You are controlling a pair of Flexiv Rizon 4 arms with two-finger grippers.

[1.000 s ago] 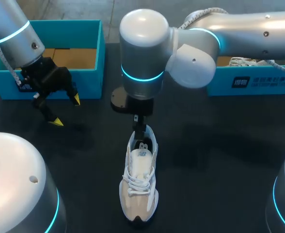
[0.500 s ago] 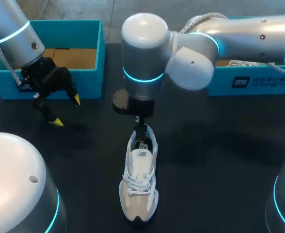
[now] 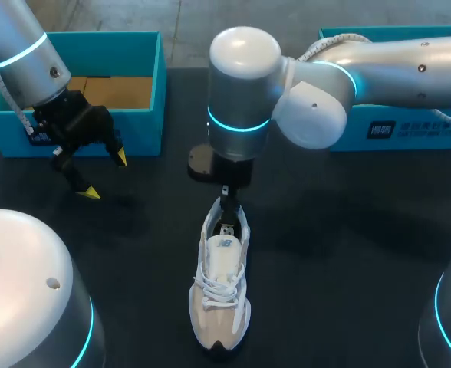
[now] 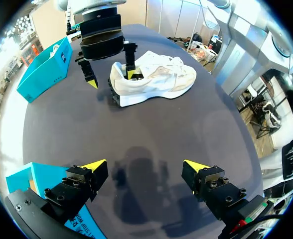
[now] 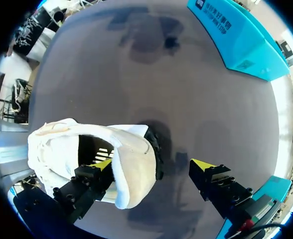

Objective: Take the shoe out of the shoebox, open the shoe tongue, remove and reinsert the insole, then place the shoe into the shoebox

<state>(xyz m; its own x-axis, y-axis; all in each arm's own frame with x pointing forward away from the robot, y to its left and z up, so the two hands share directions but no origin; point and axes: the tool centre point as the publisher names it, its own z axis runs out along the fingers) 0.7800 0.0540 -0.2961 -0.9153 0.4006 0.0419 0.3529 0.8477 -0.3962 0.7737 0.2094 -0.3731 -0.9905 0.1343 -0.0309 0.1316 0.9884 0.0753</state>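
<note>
A white and beige shoe [image 3: 221, 295] lies on the dark table, toe toward the near edge. My right gripper [image 3: 227, 208] hangs over its heel, open. In the right wrist view one finger of the right gripper [image 5: 152, 164] is down inside the shoe's opening and the other stands behind the heel [image 5: 136, 164], a gap away. The left wrist view shows the shoe [image 4: 156, 79] and the right gripper [image 4: 111, 78] astride its heel collar. My left gripper [image 3: 105, 175] [image 4: 145, 167] hangs open and holds nothing, above the table in front of the left shoebox [image 3: 145, 77].
The left teal shoebox is open and shows its cardboard floor. A second teal box [image 3: 409, 130] stands at the back right, partly under my right arm. Bare dark table lies on both sides of the shoe.
My right arm has shifted a little to the right and nearer, its finger going down into the shoe's heel. The shoe and my left arm have not moved.
</note>
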